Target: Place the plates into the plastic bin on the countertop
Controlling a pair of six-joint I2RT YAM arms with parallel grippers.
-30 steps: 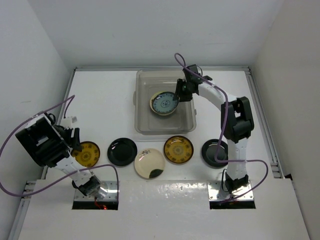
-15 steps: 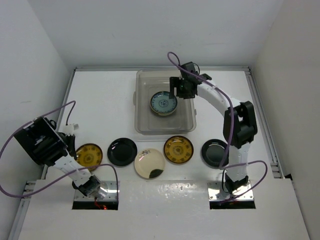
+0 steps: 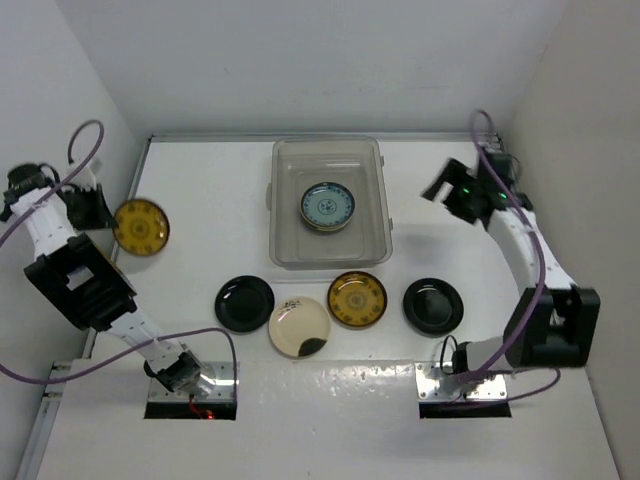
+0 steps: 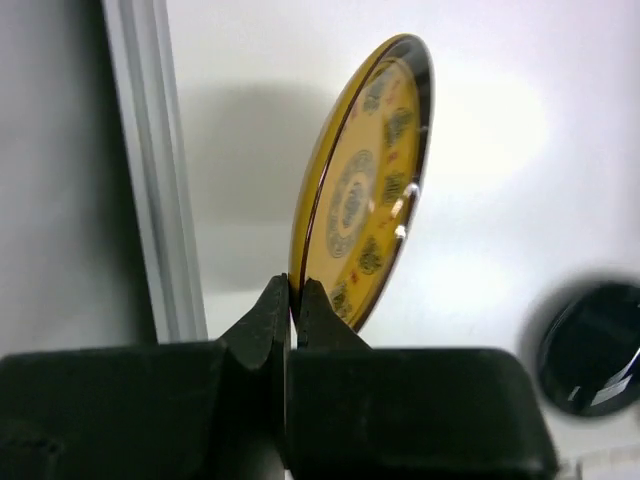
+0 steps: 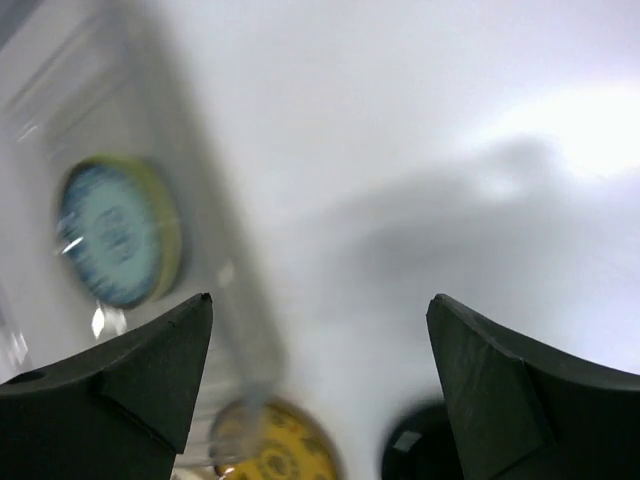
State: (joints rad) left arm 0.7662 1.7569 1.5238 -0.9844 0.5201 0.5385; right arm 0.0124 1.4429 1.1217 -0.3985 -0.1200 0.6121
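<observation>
Above the white worktop (image 3: 200, 180), left fingers (image 4: 262, 325) pinch a yellow plate (image 4: 365, 190) by its rim, seemingly to carry it to the plastic bin (image 3: 327, 141), while right fingers (image 5: 135, 370) gape wide, empty.

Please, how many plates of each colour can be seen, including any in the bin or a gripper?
Black plates: 2
Yellow-brown patterned plates: 2, one in the left gripper
Cream plates: 2, one with dark blotch, one under the blue-teal plate
Blue-teal patterned plate: 1
Total: 7
</observation>
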